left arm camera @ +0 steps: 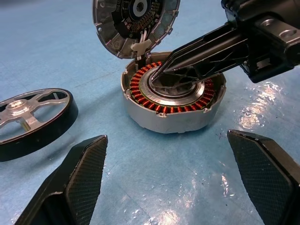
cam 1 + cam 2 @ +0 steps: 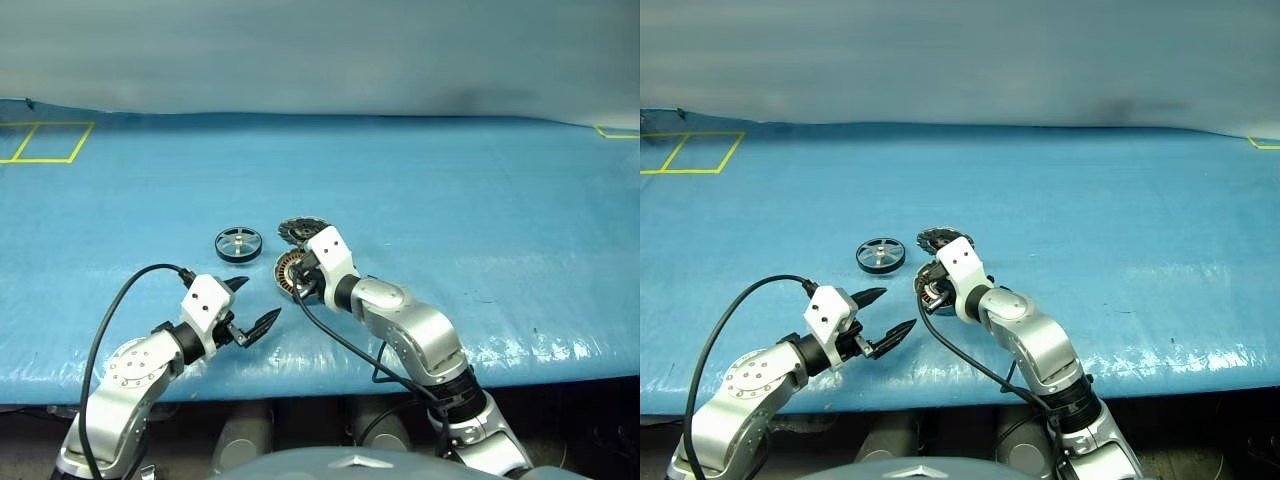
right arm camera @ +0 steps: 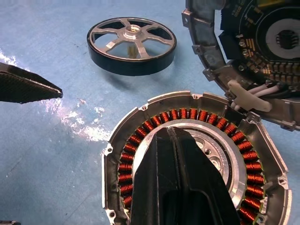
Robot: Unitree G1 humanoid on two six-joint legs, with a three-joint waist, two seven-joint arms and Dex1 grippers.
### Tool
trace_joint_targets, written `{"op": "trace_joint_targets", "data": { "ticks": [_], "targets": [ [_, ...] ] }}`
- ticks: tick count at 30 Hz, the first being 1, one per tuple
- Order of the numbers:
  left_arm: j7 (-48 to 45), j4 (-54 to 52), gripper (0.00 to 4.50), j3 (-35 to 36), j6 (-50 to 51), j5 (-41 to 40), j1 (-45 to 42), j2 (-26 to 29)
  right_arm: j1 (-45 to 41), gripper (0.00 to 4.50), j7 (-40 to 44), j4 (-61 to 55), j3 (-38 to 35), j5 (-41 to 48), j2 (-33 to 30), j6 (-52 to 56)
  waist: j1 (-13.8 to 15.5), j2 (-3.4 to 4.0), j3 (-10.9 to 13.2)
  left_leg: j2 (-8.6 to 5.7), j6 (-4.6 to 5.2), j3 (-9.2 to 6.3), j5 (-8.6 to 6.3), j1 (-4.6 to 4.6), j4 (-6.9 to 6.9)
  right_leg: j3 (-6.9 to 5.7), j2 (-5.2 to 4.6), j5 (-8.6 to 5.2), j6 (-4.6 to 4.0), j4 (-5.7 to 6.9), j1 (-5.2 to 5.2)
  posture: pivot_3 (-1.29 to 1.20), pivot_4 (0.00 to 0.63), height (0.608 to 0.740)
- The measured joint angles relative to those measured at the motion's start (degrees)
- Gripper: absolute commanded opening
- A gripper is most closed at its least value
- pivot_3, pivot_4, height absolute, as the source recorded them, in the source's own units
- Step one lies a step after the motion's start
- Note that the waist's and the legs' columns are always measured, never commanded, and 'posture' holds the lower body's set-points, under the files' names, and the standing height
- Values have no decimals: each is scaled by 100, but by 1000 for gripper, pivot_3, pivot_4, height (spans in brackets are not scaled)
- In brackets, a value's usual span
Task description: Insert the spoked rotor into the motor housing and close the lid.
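The right hand (image 3: 180, 140) is shut tight, holding nothing, its tip pressed in the middle of the motor housing (image 1: 173, 96), maybe to keep it still. The lid (image 1: 133, 23) stands open behind. The spoked rotor (image 2: 238, 243) waits left on the tabletop (image 2: 480, 200). The left hand (image 2: 245, 308) is wide open and empty.

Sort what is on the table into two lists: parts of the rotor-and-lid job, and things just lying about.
Part of the job:
- spoked rotor, lying flat on the blue cover, not yet inserted
- motor housing, open, copper windings showing
- lid, tilted up, joined to the housing by white wires
- right gripper, shut, tips over the housing's centre
- left gripper, open, holding nothing

Just lying about:
- yellow tape marks
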Motion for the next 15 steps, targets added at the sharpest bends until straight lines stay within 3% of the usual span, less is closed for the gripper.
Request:
{"op": "trace_joint_targets", "data": {
  "ticks": [6,15],
  "targets": [
    [-7,16,4500,-1,-46,1,20,0,42,17,168,-169,-205,354,46,118,-1,0,0,0,0,0,0,0,0,0,0,0,0,0,0,0,150,740],
    [-33,20,4500,-1,-55,-1,17,-1,42,17,18,-174,-165,141,-159,91,0,0,0,-1,0,1,0,0,0,0,-1,0,0,-1,0,0,150,740]
  ]
}}
